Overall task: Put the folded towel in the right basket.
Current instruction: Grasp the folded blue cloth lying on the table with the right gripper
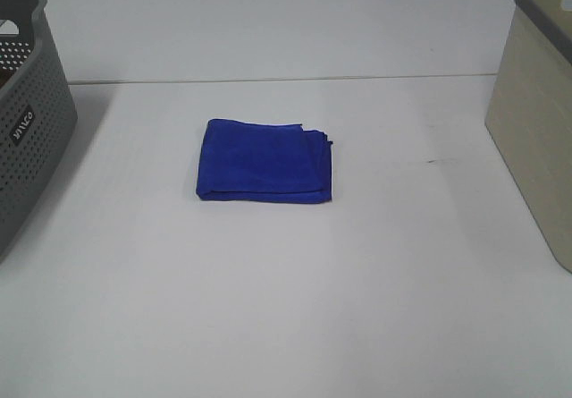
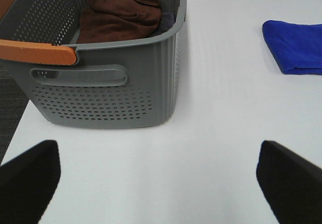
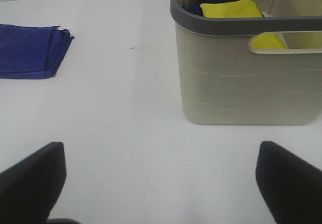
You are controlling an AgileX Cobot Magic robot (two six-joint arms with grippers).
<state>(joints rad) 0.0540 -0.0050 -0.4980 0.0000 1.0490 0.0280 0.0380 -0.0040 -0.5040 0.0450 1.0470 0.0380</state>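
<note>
A folded blue towel lies flat in the middle of the white table; it also shows in the left wrist view and the right wrist view. The right basket is beige with a grey rim, at the right edge; the right wrist view shows it holding yellow and blue cloths. My left gripper is open and empty, near the grey basket. My right gripper is open and empty, in front of the beige basket. Neither gripper shows in the exterior view.
A grey perforated basket stands at the left edge; in the left wrist view it has an orange handle and holds a brown cloth. A seam runs across the table behind the towel.
</note>
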